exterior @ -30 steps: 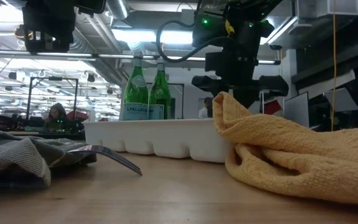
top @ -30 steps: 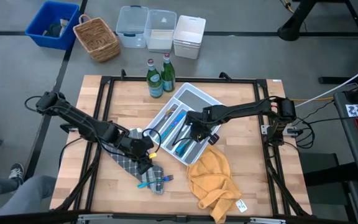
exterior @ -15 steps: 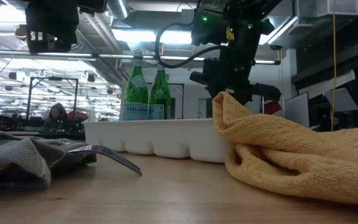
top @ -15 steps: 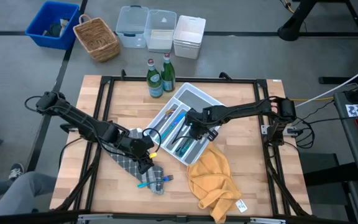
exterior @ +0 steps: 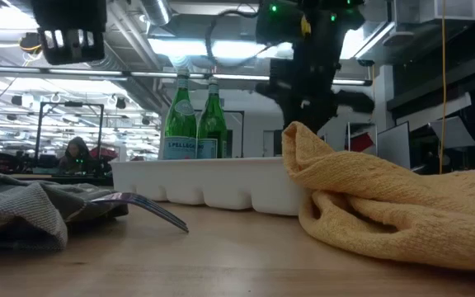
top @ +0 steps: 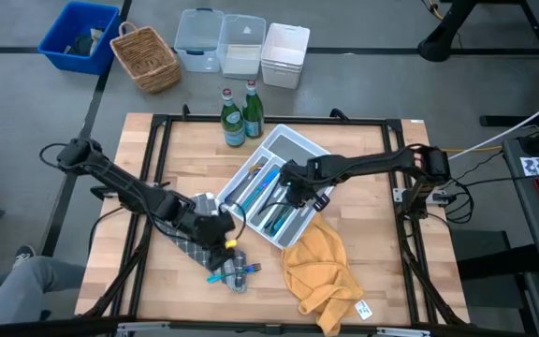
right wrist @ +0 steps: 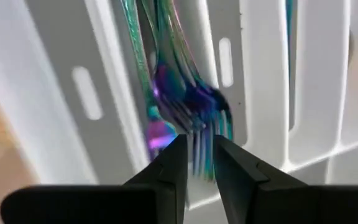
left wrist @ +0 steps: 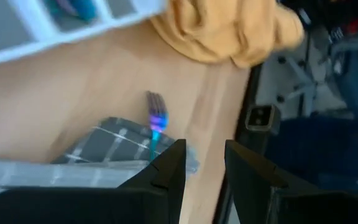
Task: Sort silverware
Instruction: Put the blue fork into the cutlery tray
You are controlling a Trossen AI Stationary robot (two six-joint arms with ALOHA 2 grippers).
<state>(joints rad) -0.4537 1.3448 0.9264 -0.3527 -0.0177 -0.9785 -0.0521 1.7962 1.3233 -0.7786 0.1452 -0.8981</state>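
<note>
A blue-teal fork (top: 230, 271) lies on a grey plaid cloth (top: 193, 247) at the near left; it also shows in the left wrist view (left wrist: 155, 119). My left gripper (top: 217, 234) hovers above the cloth just short of the fork, its fingers (left wrist: 169, 174) a narrow gap apart and empty. A white divided tray (top: 293, 148) at the table's middle holds several blue and teal utensils (top: 268, 201). My right gripper (top: 293, 194) is down in the tray, fingers slightly apart, at a bunch of forks (right wrist: 185, 93) lying in one compartment.
Two green glass bottles (top: 240, 114) stand just beyond the tray's far end. A yellow cloth (top: 318, 267) lies crumpled against the tray's near right side. Bins and a basket (top: 146, 58) sit on the floor beyond the table. Bare wood shows at the near left.
My right gripper has risen a little but is still down in the tray. My left gripper has shifted a little toward the fork on the grey cloth. The fork and the cloths have stayed where they were.
</note>
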